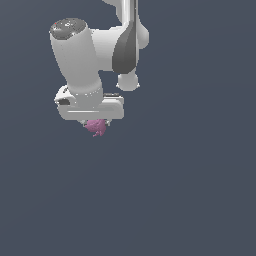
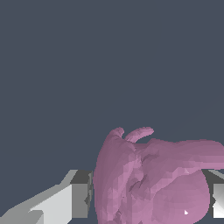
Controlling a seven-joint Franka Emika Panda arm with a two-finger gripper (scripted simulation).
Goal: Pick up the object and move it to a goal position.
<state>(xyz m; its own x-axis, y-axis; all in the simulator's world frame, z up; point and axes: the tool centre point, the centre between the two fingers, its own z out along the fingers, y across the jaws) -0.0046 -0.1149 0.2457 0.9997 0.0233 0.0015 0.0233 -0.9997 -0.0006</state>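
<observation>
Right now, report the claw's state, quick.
Claw: closed on the pink object, which sits between the fingers; in the exterior view it pokes out beneath the claw.

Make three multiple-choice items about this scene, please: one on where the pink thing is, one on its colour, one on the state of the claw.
1. Where is the lumpy object?
A. directly under the claw
B. far off at the exterior view's right
C. on top of the arm

2. What colour is it?
A. green
B. pink-magenta
C. yellow

3. What is the claw's state?
A. spread wide, nothing in it
B. out of sight
C. closed on the object

Answers: 1 A, it pokes out just below the hand; 2 B, both views show that hue; 3 C, the wrist view shows a finger at each side of the object.
</observation>
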